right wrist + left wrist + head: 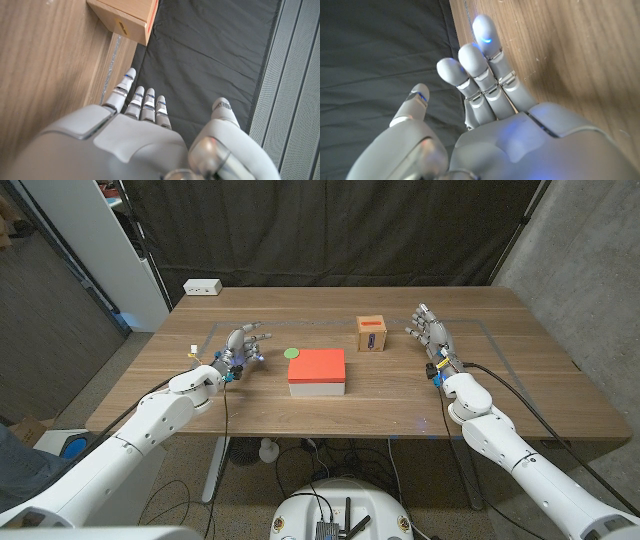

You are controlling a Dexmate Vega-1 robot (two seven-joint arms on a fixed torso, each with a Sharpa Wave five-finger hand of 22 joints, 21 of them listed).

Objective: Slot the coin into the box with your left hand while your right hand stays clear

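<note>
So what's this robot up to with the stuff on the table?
Nothing is being handled yet. The left hand is open on the wooden table, holding nothing, near a green coin that lies beside a red-topped block. The small wooden box with the slot stands farther back. The right hand waits open to the box's right, touching nothing.

table (520, 395): wood, visible grain, matt, smooth
box (372, 333): looks like light wood or card, matt, with a red label
coin (293, 353): green, flat; material cannot be told
block (318, 371): matt red top, white sides
left hand (495, 135): smooth grey plastic, slight sheen
right hand (150, 135): the same
backdrop (330, 230): black cloth, matt, creased
</note>
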